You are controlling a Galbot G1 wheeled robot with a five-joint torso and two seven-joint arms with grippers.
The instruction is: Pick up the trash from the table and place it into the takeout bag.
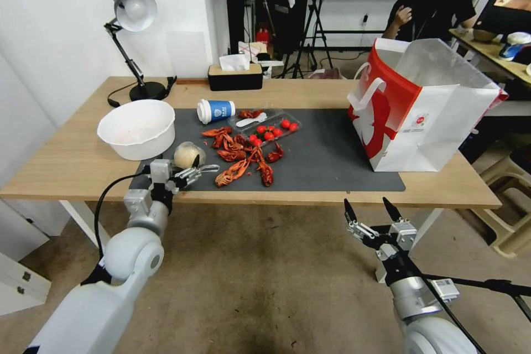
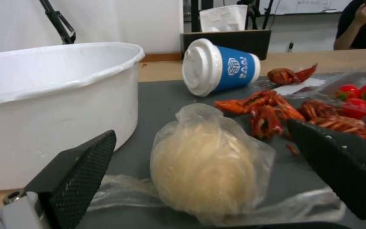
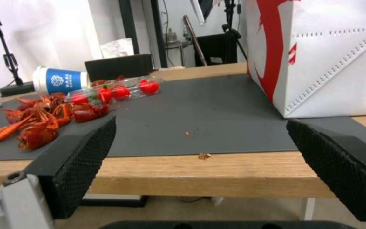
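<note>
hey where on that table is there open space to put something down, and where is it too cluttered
Bare room: the stretch of dark grey mat between the crayfish shells and the takeout bag, and the bare wood of the table at its left end, beside the white bowl. Crowded: the mat's left part, where the wrapped pale ball, shells, tomato tray and toppled paper cup cluster around the open left gripper.

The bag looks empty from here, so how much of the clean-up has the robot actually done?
Little looks done: the bag stands on the table, its inside hidden. In hand: the left gripper is open around the wrapped ball, not yet closed. Left: the paper cup, crayfish shells, the tomato box and the white bowl lie on the table. The right gripper waits open before the table's edge.
</note>
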